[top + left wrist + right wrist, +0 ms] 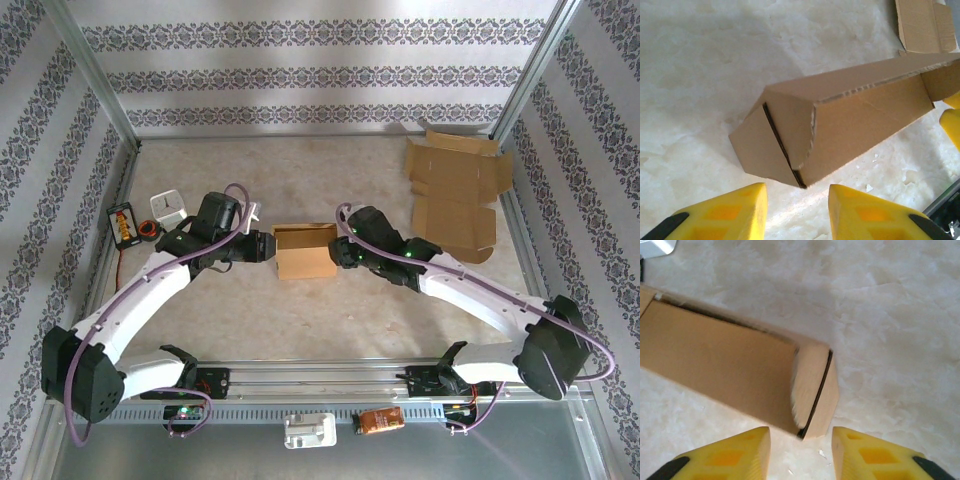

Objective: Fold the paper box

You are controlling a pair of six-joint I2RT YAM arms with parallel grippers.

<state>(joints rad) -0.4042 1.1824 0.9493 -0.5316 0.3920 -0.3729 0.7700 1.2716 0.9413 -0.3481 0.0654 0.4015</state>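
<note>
Top external: paper box (305, 252) sits between wide left fingers (725, 212) and wide right fingers (730, 455).

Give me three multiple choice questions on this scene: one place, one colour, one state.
1. Where does the flat unfolded brown cardboard sheet lie? A far right of the table; B between the arms; C near left edge.
2. What colour are the fingers of the jaws? A blue; B yellow; C red.
3. How do both arms' jaws stand beside the small folded brown cardboard box? A shut on it; B open; C shut on the sheet.
1 A, it lies by the far right wall. 2 B, both wrist views show yellow. 3 B, a gap separates each pair.
</note>
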